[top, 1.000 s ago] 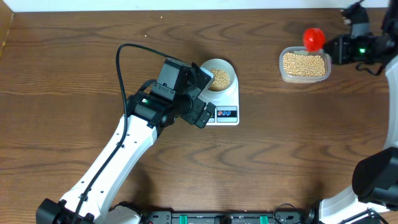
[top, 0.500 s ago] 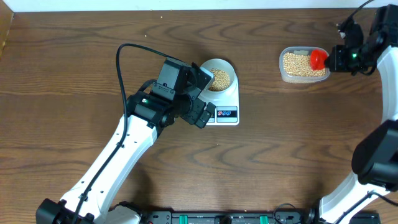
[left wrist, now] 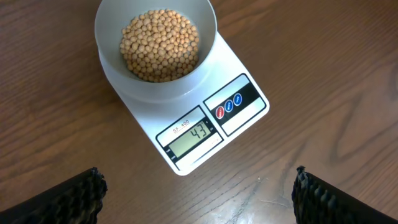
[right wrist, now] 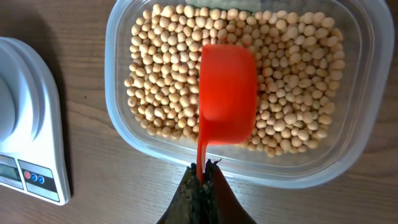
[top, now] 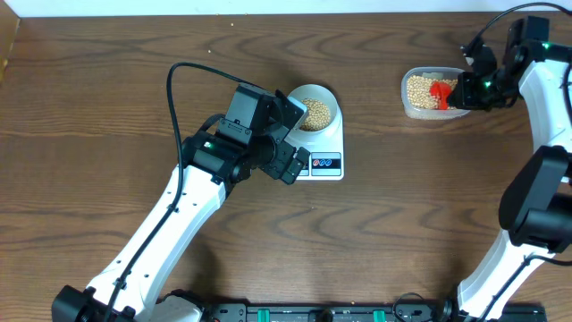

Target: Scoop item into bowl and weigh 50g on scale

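My left gripper [left wrist: 199,198] hangs with its jaws spread wide and nothing between them. The scale [left wrist: 252,115] lies on the table [left wrist: 323,56] just ahead of my fingertips. The bowl [left wrist: 208,28] sits on the scale's far end with its heap of beans [left wrist: 160,45], clear of both pads. My right gripper [right wrist: 203,186] is pinched together on the thin handle of a red scoop [right wrist: 227,93]. The scoop's cup lies down on more of the same beans in a clear tub [right wrist: 118,106]. I cannot tell whether any are inside the cup.

My left wrist view alone lets me read the display [left wrist: 194,135], which shows 43; from overhead it is too small to make out. My right wrist view catches only a corner of the scale at its left edge. The overhead view shows the tub well apart from the scale, over on my right side.

The beans are small, round and tan-yellow, covering the bottom of the pale round bowl. The bowl is about as wide as the white scale. Beside the grey display are small red and blue buttons [left wrist: 229,106].
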Controlling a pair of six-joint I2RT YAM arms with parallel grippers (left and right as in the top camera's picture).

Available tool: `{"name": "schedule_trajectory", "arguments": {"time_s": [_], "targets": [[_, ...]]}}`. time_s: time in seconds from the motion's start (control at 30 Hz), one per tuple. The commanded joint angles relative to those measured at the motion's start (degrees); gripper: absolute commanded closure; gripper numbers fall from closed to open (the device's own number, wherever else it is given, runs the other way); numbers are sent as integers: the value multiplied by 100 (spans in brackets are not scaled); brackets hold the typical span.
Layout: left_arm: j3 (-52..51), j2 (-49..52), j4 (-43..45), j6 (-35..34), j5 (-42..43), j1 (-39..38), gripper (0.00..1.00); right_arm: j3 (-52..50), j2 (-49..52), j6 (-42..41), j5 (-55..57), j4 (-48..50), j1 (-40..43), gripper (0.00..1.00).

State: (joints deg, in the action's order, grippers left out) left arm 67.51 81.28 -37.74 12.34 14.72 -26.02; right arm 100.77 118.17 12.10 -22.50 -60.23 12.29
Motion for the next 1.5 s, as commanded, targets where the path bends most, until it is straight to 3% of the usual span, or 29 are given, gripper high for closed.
{"name": "schedule_trajectory", "arguments": {"time_s": [0.0, 0.4, 0.6, 0.87, 1.1, 1.47], "targets": [[0, 44, -20, 94, 26, 24, 2, 63, 87, -243, -66, 59, 15, 99], [0, 44, -22, 94, 26, 24, 2, 66, 55, -90, -1731, 61, 896, 99], [0, 44, -22, 94, 26, 24, 2, 66, 55, -63, -2216, 57, 1158, 99], [0, 44, -22, 94, 26, 24, 2, 66, 55, 236, -3659, 9, 1296, 99], [0, 44, -22, 94, 26, 24, 2, 66, 52, 448, -4666, -2, 1075, 99], [0, 44, -22, 94, 26, 24, 2, 66, 55, 463, -4505, 225, -120, 99]]}}
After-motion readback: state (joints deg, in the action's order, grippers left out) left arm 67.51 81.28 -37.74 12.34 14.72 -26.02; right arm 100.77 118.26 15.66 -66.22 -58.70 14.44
